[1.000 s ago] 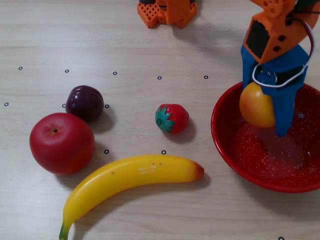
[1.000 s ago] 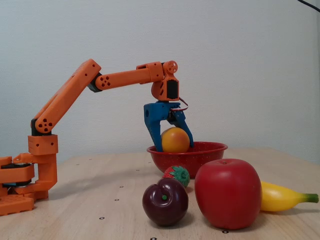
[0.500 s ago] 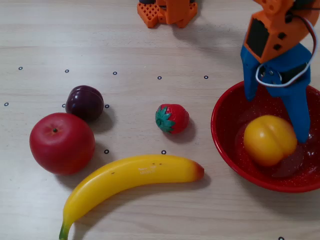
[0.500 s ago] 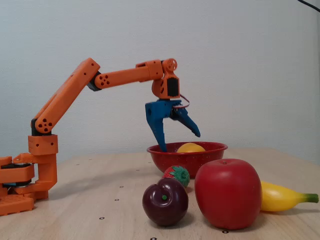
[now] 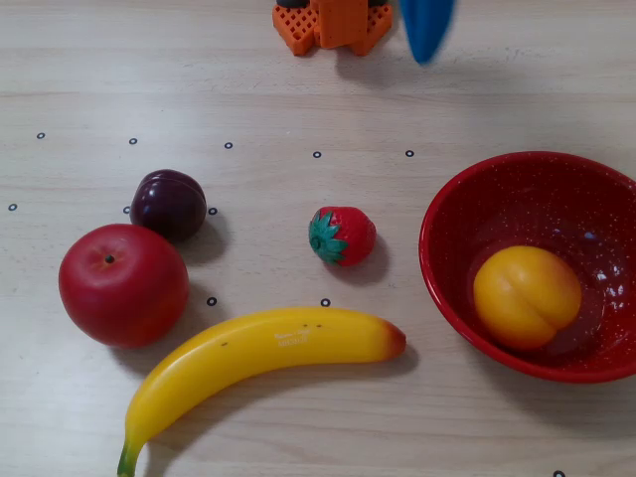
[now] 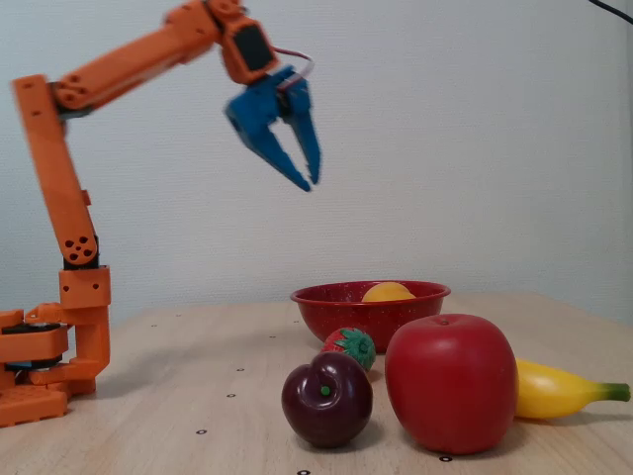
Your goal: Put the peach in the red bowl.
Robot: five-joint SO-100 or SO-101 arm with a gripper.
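Observation:
The peach (image 5: 527, 296) is a yellow-orange round fruit with a crease; it lies inside the red bowl (image 5: 447, 214) at the right of the overhead view. In the fixed view only its top (image 6: 388, 292) shows above the bowl's rim (image 6: 326, 297). My blue gripper (image 6: 309, 182) hangs high in the air, well above and to the left of the bowl in the fixed view. Its jaws stand slightly apart and hold nothing. In the overhead view only a blurred blue fingertip (image 5: 427, 28) shows at the top edge.
A red apple (image 5: 123, 284), a dark plum (image 5: 169, 204), a strawberry (image 5: 341, 236) and a banana (image 5: 260, 361) lie on the wooden table left of the bowl. The orange arm base (image 5: 330, 24) stands at the far edge.

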